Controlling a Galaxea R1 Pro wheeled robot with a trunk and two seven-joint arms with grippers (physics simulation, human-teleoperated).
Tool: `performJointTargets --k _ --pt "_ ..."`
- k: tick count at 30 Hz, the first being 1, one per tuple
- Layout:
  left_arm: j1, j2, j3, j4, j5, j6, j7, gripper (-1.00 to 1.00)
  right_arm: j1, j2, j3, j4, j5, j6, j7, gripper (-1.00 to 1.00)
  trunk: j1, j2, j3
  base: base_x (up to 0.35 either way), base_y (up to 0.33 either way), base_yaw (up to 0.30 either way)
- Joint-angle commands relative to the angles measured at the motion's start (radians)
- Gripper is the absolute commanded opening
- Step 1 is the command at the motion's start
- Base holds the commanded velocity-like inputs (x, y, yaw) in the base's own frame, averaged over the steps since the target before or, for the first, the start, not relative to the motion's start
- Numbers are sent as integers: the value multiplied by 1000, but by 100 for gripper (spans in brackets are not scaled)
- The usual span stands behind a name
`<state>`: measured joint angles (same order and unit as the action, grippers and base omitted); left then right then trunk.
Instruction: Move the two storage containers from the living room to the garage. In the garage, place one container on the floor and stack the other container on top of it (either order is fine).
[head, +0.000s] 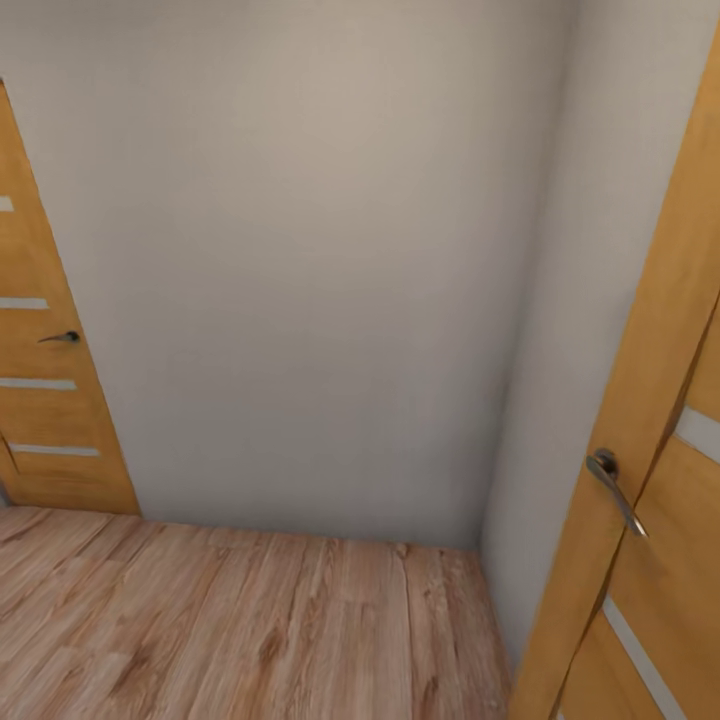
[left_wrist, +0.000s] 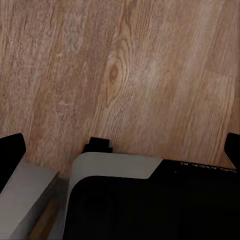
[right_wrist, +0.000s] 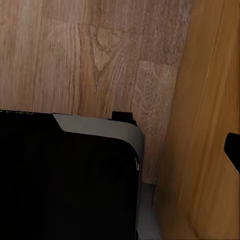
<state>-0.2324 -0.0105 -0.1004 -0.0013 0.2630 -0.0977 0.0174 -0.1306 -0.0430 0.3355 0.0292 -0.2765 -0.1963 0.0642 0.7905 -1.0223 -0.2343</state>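
Facing a plain pale wall (head: 300, 270) in a corner, with light wood plank flooring (head: 250, 630) below; at nine o'clock a wooden door (head: 40, 400) with pale strips and a small handle (head: 62, 338), cut off by the frame edge, and at four o'clock another wooden door (head: 640, 480) with a metal lever handle (head: 612, 486), also cropped. In the left wrist view, dark fingertips (left_wrist: 11, 155) at both frame edges over plank floor and the robot's black-and-grey base (left_wrist: 150, 200), so the left gripper (left_wrist: 122, 152) looks spread wide, gripping nothing. In the right wrist view, just one dark fingertip (right_wrist: 233, 149) against the wooden door, perhaps a spread gripper too but cannot tell; no telling where the storage containers are.
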Motion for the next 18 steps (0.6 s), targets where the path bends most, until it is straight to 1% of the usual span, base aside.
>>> performJointTargets --k 1,13,18 --pt "-1 0 -9 1 9 -4 2 100 -1 0 6 3 -11 -6 6 100 1 -1 -1 320 0 0" --pt "-1 0 -9 1 9 -4 2 100 -1 6 5 3 -13 -3 5 100 1 -1 -1 320 0 1" --pt "-1 0 -9 1 9 -4 2 100 -1 4 5 3 -13 -3 5 100 1 -1 -1 320 0 55"
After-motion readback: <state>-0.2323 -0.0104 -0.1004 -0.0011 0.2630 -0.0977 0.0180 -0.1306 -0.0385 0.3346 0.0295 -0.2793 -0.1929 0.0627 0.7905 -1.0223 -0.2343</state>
